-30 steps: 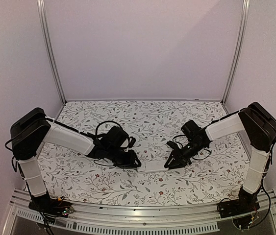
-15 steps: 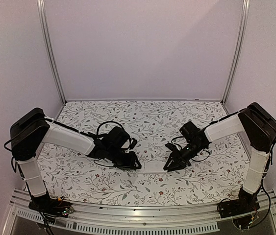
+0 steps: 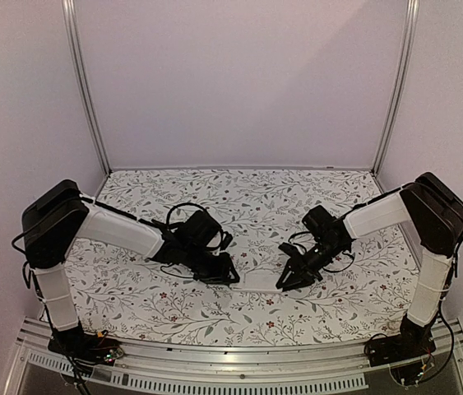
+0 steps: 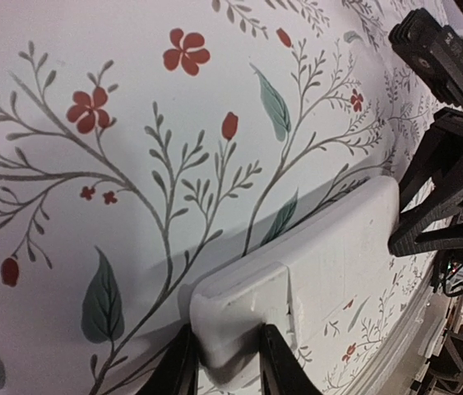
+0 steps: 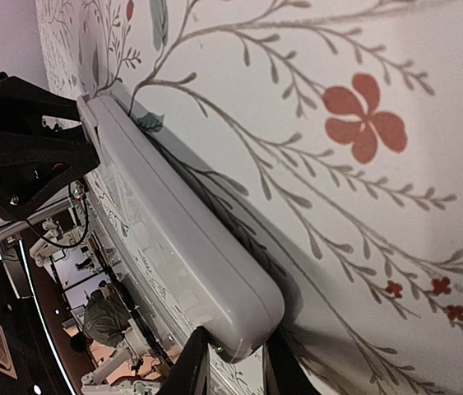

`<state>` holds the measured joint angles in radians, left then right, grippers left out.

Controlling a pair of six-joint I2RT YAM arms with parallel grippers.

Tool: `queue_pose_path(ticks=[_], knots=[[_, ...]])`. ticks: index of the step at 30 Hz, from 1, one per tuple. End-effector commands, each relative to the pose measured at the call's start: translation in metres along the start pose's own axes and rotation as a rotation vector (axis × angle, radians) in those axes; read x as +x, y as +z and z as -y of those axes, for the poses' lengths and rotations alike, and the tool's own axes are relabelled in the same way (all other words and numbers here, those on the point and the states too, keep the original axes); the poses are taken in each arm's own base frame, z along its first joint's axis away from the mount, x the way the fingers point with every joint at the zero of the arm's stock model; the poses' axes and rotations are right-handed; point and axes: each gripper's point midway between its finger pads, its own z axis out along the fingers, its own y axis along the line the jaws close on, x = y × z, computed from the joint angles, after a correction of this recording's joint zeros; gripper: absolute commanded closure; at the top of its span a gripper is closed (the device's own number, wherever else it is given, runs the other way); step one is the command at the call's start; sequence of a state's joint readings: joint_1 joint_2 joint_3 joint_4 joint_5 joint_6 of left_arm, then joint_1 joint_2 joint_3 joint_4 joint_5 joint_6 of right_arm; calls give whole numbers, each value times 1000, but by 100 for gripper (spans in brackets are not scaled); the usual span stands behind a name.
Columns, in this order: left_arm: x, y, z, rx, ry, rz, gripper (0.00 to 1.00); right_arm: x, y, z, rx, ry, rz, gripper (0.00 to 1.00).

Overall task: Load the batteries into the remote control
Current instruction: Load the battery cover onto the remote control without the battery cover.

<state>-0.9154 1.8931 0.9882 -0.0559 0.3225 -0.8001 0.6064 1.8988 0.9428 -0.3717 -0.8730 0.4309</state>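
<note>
Floral-print counter [image 3: 239,197], lilac walls [image 3: 239,82] around; white remote control [image 3: 257,281] lies at lower centre, ends pinched by left pincer [image 3: 232,278] and right pincer [image 3: 285,282].

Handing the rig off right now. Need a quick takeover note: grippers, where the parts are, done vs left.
Left gripper: shut on one end of the remote control, plain white back showing.
Right gripper: shut on the opposite end.
Remote: spans between the two grippers, low over the floral table. Cannot tell whether it rests there or is lifted.
Batteries: not in any view.
Done: both arms hold the remote. A seamed panel at the left gripper's end looks like the cover, apparently still on.
Left: take off the cover, find and load both batteries, close it.
</note>
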Motion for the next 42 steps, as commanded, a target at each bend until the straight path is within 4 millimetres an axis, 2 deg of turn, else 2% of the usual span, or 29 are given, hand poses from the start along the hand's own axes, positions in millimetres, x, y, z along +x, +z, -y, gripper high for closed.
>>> queue_pose_path(ticks=[1,9,15,19,22,24,27,32,36,38,42], knots=[[59,25,-33,-91,-71,-171,75,7,9,2,28,-37,-9,81],[70,16,-57,-202,-175,-169,74,13,12,8,34,-20,-17,83],[68,7,-63,-253,-163,-159,70,16,12,11,39,-14,-20,83],[63,5,-61,-258,-123,-150,68,15,12,10,39,-17,-16,80],[60,4,-60,-268,-87,-148,67,14,11,9,39,-19,-14,73],[59,3,-60,-278,-70,-152,67,13,10,9,42,-17,-12,66],[57,4,-61,-283,-50,-159,68,10,5,9,48,-14,0,61],[51,-1,-63,-294,-49,-145,67,7,-3,12,55,3,22,60],[42,-10,-62,-296,-52,-123,62,10,-3,17,72,12,12,60],[40,-12,-60,-298,-40,-119,59,11,-2,20,82,15,8,56],[37,-14,-57,-299,-27,-120,59,13,-3,23,103,14,7,57]])
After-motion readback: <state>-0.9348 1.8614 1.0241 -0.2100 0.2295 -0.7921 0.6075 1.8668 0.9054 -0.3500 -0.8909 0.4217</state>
